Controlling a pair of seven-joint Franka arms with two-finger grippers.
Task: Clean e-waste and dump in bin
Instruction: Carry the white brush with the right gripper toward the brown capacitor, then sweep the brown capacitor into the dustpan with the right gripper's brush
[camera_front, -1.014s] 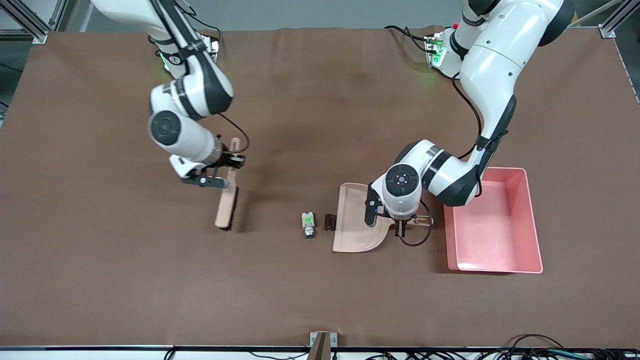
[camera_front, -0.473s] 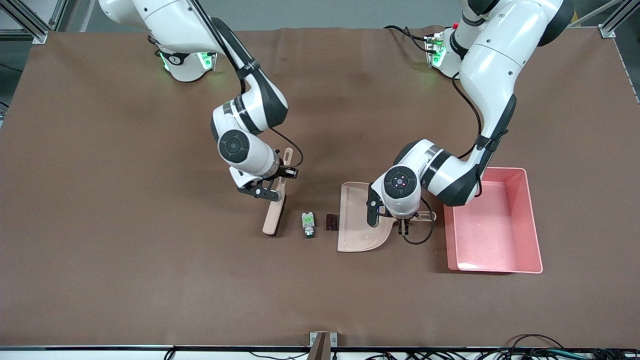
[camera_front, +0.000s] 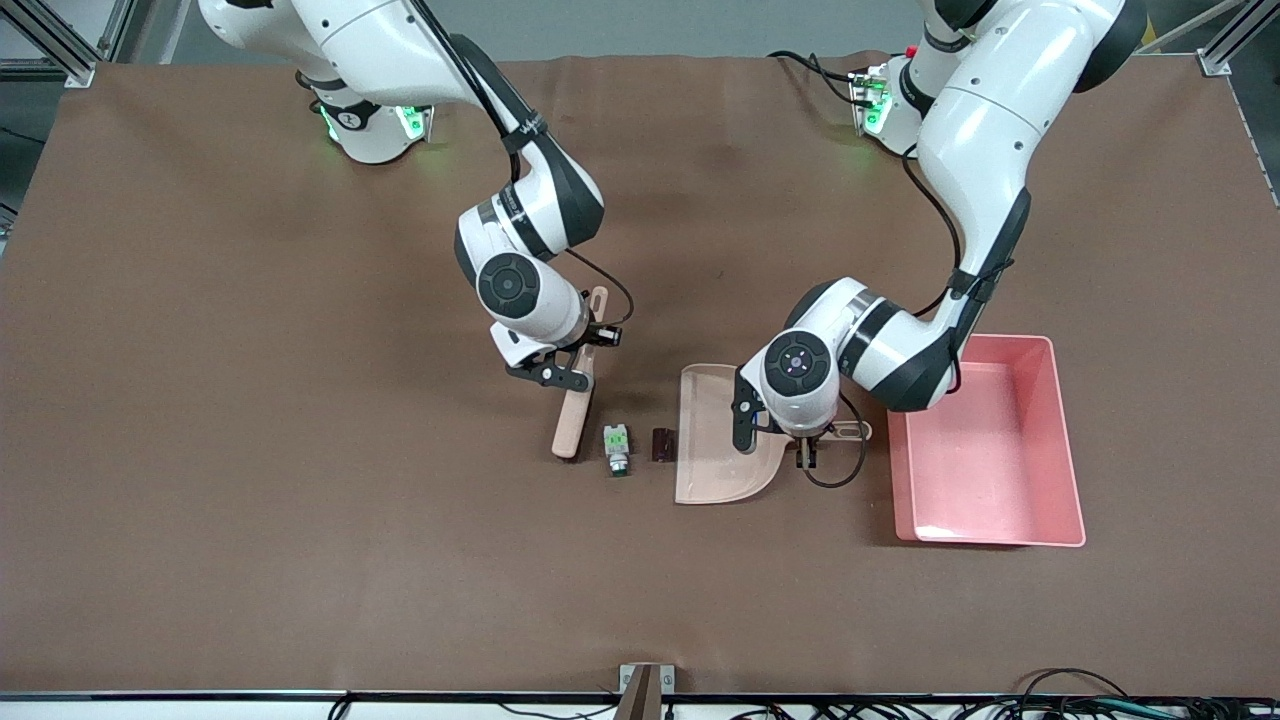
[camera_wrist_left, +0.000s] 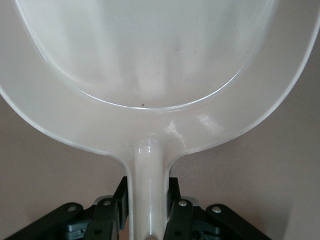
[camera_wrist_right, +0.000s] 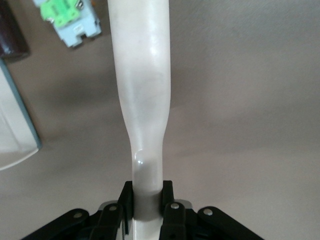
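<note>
My right end effector (camera_front: 585, 350) is clamped on the brush (camera_front: 572, 420) handle, the grip plain in the right wrist view (camera_wrist_right: 147, 200), and the brush hangs down to the desk (camera_front: 250, 500) with its head just beside the white block (camera_front: 616, 447), on the side toward the right arm's end. My left end effector (camera_front: 805, 452) is closed tight on the dustpan (camera_front: 722, 440) handle, seen in the left wrist view (camera_wrist_left: 147, 205), holding the pan flat with its open lip facing the 2 bits. What the sweep turns on is the line-up: brush, white block, brown piece (camera_front: 660, 444), pan lip, all in 1 row running toward the left arm's end, so I judge a straight push along that row should carry both into the pan. The white block's long axis lies across that row, so it may roll or twist. The brown piece sits just off the lip, apart from the block. Nothing stands between them. The bin (camera_front: 1060, 440) waits beside the pan handle, toward the left arm's end, and looks empty from the front.
</note>
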